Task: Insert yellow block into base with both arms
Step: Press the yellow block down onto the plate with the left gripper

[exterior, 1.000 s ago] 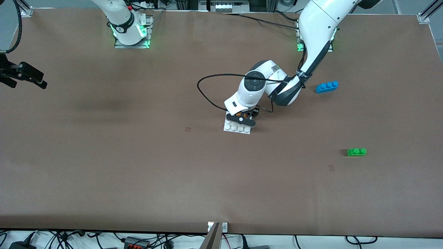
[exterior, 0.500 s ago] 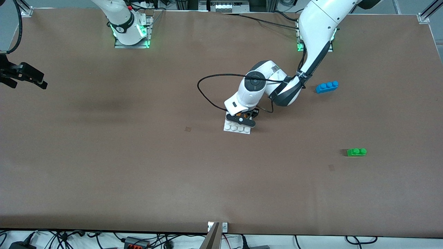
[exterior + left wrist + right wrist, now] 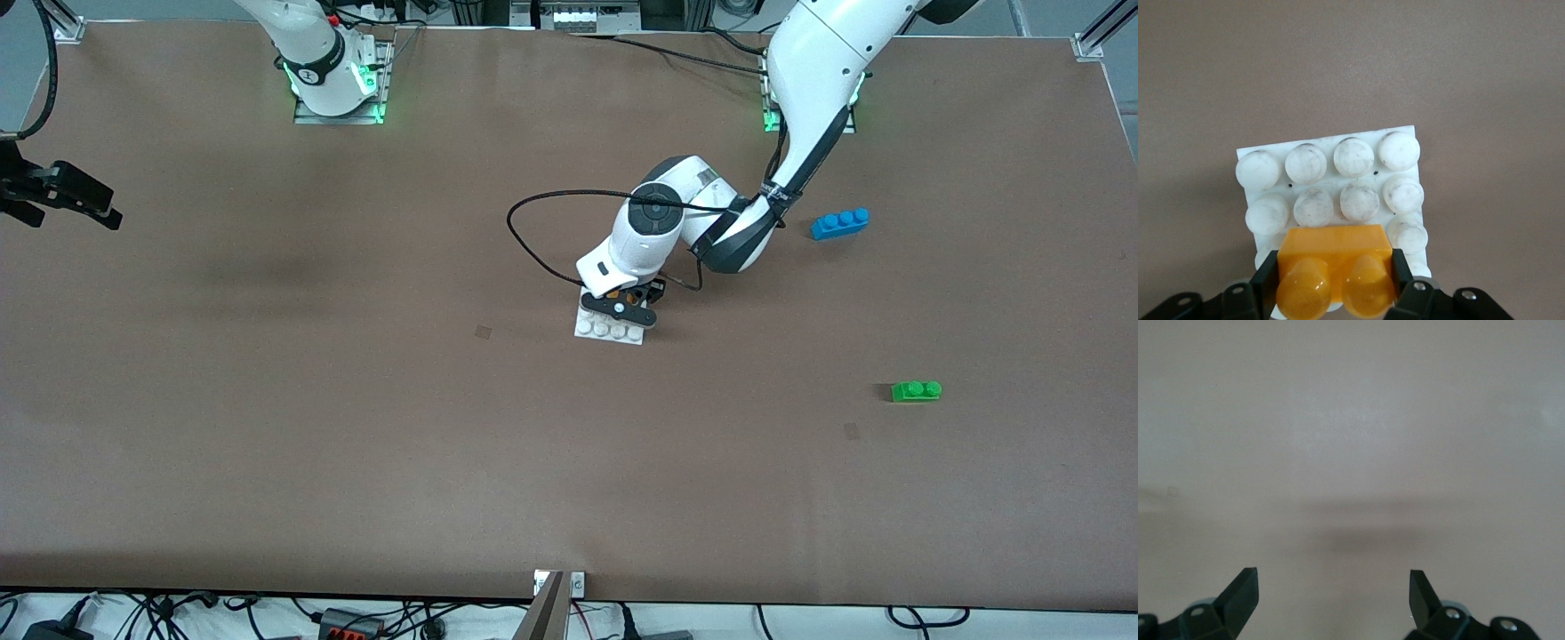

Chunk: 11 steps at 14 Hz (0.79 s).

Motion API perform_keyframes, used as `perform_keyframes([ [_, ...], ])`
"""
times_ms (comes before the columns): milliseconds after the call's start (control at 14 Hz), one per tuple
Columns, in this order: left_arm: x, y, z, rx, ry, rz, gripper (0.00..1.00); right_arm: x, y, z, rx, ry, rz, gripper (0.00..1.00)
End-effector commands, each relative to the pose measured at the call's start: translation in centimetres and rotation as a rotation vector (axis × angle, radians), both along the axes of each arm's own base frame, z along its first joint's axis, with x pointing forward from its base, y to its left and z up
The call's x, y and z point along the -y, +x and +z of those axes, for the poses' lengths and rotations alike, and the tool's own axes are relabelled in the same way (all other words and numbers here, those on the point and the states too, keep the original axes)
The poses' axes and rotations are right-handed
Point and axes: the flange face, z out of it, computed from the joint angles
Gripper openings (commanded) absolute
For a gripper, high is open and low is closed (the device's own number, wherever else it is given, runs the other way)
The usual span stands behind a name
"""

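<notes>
Front view: left gripper (image 3: pixel 622 307) down on the base (image 3: pixel 608 330), jaws clamped on the yellow block (image 3: pixel 632 296). Left wrist view, closer: yellow block (image 3: pixel 1335 268) pinched between both fingers (image 3: pixel 1265 280), studs up, sitting over the studs of the base (image 3: pixel 1331 190) at the edge closest to the gripper; fully seated or not, cannot tell. Base flat on the brown table (image 3: pixel 356 400), roughly mid-table. Blue brick (image 3: pixel 839 222) farther from the front camera than the base, toward the left arm's end. Green brick (image 3: pixel 916 390) nearer the camera than the base, same end. Right gripper (image 3: pixel 62 196) waiting over the table edge, well apart from the base, jaws spread wide, holding nothing.
</notes>
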Motion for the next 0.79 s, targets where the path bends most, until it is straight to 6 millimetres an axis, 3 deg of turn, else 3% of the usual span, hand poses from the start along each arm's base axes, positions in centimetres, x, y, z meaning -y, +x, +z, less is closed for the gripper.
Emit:
perform_keyframes([
  [0, -0.8, 1.3, -3.0, 0.021, -0.006, -0.016, 0.35, 0.2, -0.2, 0.2, 0.004, 0.002, -0.013, 1.0],
  [714, -1.9, 1.2, -2.4, 0.012, 0.003, 0.03, 0.25, 0.4, -0.2, 0.1, 0.004, 0.002, -0.016, 1.0],
])
